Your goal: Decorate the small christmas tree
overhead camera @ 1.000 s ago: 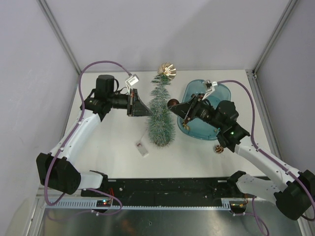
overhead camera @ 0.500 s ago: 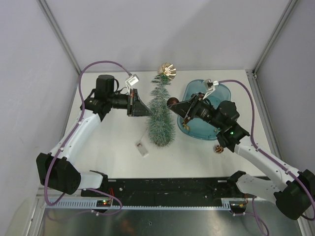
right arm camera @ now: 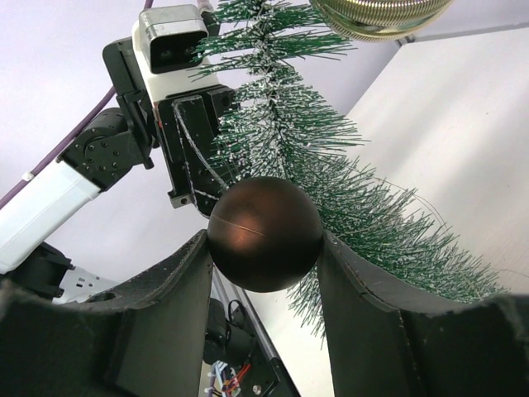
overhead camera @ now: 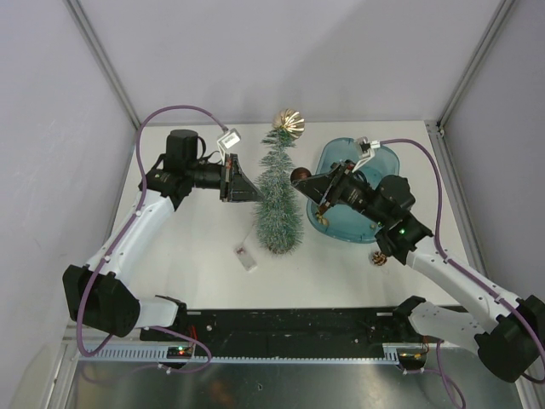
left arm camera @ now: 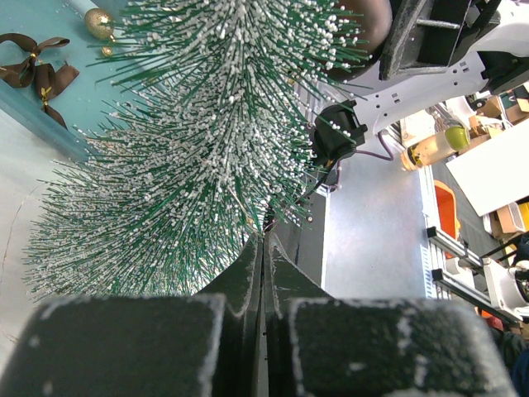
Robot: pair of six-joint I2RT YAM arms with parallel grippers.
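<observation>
2 arms are closing in on the small christmas tree [overhead camera: 278, 204] from either side, right in the middle of the desk [overhead camera: 196, 273]. In the top view the tree's tip is pointing toward the far edge and its wide end toward the arm bases. Whether it is standing or lying, I cannot tell from here.

1 gold ornament [overhead camera: 289, 122] is sitting at the tip.

The left tool [overhead camera: 255, 194] is coming in from the tree's left, its jaws pressed flat together. Its tips are poking in at the frosted bristles, and whether a bristle is caught between them I cannot tell.

The right tool [overhead camera: 298, 181] is gripping a brown ball [overhead camera: 297, 175], 1 finger on each side. It is holding the ball just beside the tree's right flank, about halfway along. On the right wrist camera that ball [right arm camera: 264, 233] is filling the gap between the fingers [right arm camera: 165, 306], with green branches right behind it.

Behind the right arm a blue tray [overhead camera: 383, 159] is lying on the desk, just right of the tree. The left wrist camera is catching a brown ribbon bow [left arm camera: 33, 70] and a gold bead [left arm camera: 99, 22] inside it.

1 small brown ornament [overhead camera: 380, 257] is lying on the desk near the right arm. A little white tag [overhead camera: 246, 256] is resting near the tree's wide end.
</observation>
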